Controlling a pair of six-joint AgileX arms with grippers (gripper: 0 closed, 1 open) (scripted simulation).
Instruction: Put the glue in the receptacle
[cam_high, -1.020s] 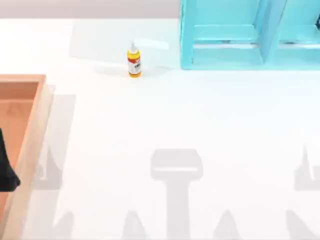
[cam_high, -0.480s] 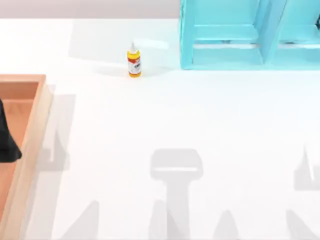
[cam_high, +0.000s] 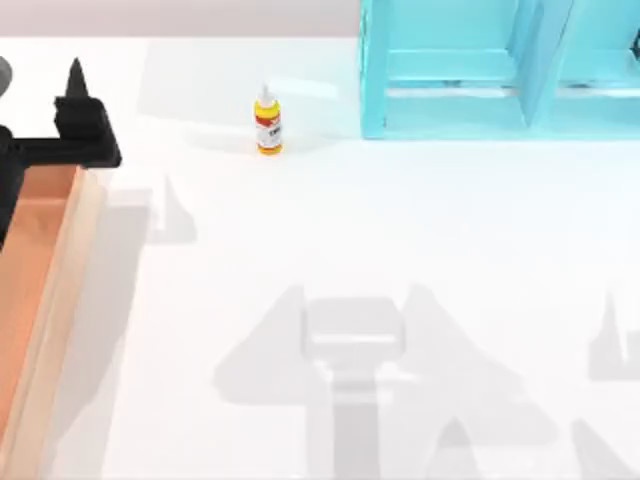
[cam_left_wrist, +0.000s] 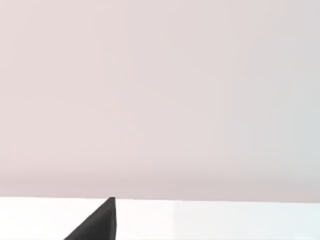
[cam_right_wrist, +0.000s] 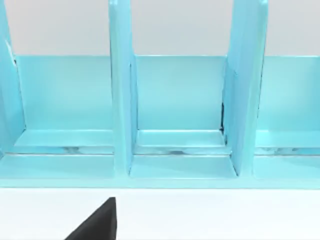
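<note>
Yellow plastic identifies the glue (cam_high: 267, 122), a small bottle with a white pointed nozzle and a red-and-white label, standing upright on the white table (cam_high: 400, 230) toward the far edge in the top view, free of any grip. It stands just left of a turquoise compartmented rack (cam_high: 500, 70) and well apart from the receptacle (cam_high: 55, 290), a shallow wooden box with a pale rim and orange-brown floor set at the table's left edge. This arrangement leaves open surface between the bottle and the box, so a carry from one to the other would cross bare table. The left gripper (cam_high: 78, 115) sits above the far corner of the receptacle, with a single dark fingertip pointing toward the far side; it is level with the bottle but well to its left, and whether its fingers are spread or pressed together cannot be told. In the left wrist view a dark fingertip (cam_left_wrist: 97, 222) shows against the table edge and a plain wall, which suggests the camera faces away from the bottle. The right wrist view shows a dark fingertip (cam_right_wrist: 97, 222) before the rack's dividers (cam_right_wrist: 120, 90); the state of those fingers likewise cannot be told. Judged from this layout, the task is at the approach stage, with the pick not yet made.
</note>
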